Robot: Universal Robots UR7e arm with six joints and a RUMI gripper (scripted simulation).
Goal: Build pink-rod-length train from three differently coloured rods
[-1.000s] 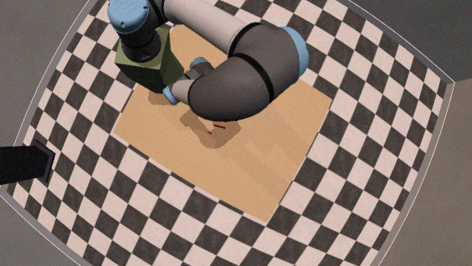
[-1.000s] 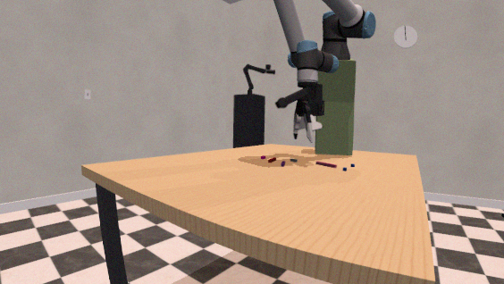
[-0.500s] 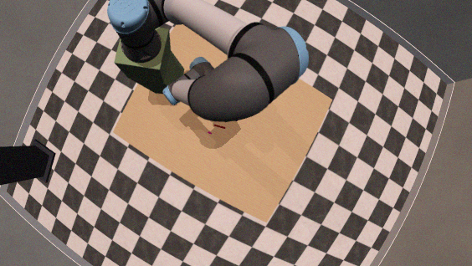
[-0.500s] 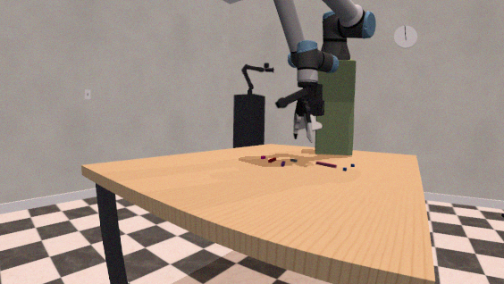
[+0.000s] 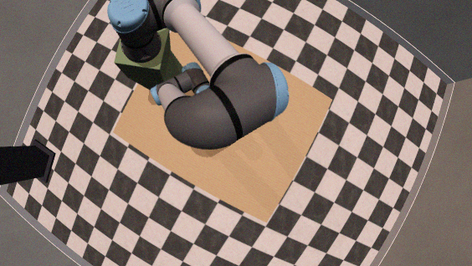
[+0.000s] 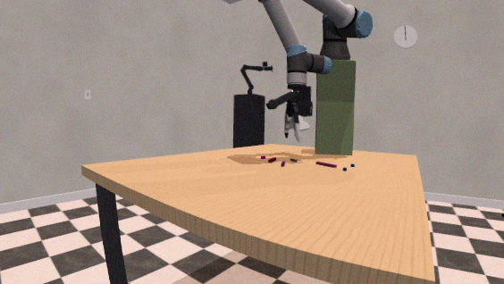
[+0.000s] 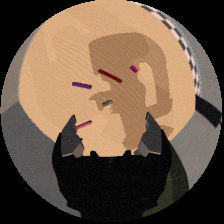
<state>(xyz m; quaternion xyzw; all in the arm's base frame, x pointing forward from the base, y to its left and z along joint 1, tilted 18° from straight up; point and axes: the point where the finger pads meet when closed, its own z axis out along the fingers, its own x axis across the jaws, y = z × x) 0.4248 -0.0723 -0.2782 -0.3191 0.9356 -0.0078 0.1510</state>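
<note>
My gripper point(image 6: 292, 137) point(image 7: 110, 114) is open and empty, high above the table. The pink rod point(image 6: 326, 164) point(image 7: 84, 124) lies near the left fingertip in the wrist view, partly hidden. A grey rod point(image 6: 293, 160) point(image 7: 107, 103) lies ahead of the gap between the fingers. A purple rod point(image 6: 282, 163) point(image 7: 81, 85) lies left of the red rod point(image 6: 272, 160) point(image 7: 110, 75). A short magenta rod point(image 6: 263, 157) point(image 7: 134, 69) lies beyond the red rod's right side. Two blue rods, one point(image 6: 344, 169) nearer and one point(image 6: 352, 165) farther, lie apart beside the pink rod. All seven rods lie separate. The arm hides them in the top view.
The wooden table point(image 5: 268, 201) point(image 6: 250, 196) carries the rods. The green pedestal point(image 5: 140, 67) point(image 6: 335, 107) under the arm stands at the table's back. A black stand point(image 6: 248, 121) with a camera arm stands beyond the table. The arm's shadow falls across the red, magenta and grey rods.
</note>
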